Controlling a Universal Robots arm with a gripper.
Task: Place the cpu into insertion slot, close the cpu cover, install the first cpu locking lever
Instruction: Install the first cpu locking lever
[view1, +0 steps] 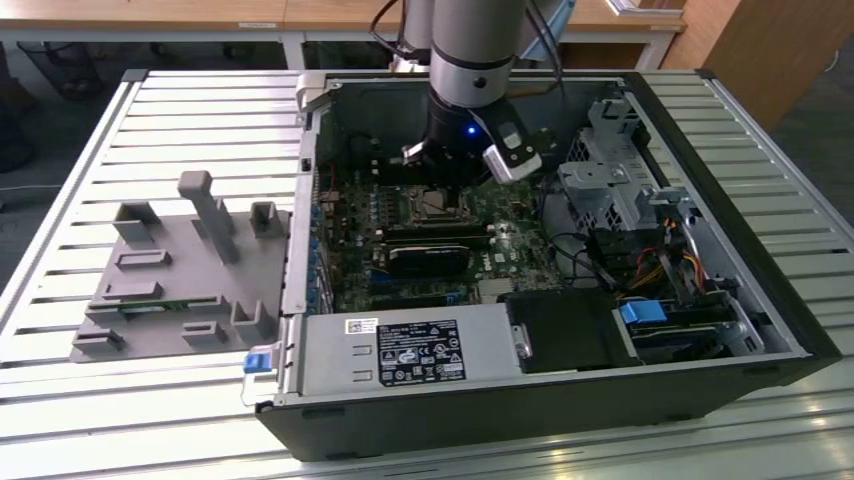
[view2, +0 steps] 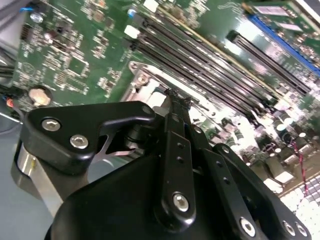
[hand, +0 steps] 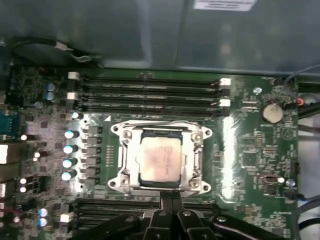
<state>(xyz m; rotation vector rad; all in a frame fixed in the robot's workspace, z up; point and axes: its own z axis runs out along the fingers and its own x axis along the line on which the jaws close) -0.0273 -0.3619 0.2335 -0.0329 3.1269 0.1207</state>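
The cpu (hand: 160, 159), a dull silver-tan square, lies flat inside the insertion slot (hand: 116, 131) on the green motherboard. The cpu cover (hand: 126, 152), a silvery frame, lies down around the chip. My gripper (hand: 172, 196) sits at the socket's edge with its two black fingers pressed together, shut, and I see nothing between them. In the second wrist view the gripper (view2: 176, 97) has its tips just over the socket's metal corner (view2: 142, 82). In the exterior view the gripper (view1: 447, 182) hangs inside the open computer case, right above the insertion slot (view1: 435, 210).
Long black memory slots (hand: 150, 92) run beside the socket. The case walls (view1: 310, 150), a drive cage (view1: 607, 190), loose cables (view1: 654, 265) and the power supply (view1: 407, 350) surround the board. A grey fixture (view1: 187, 270) stands on the slatted table at the exterior view's left.
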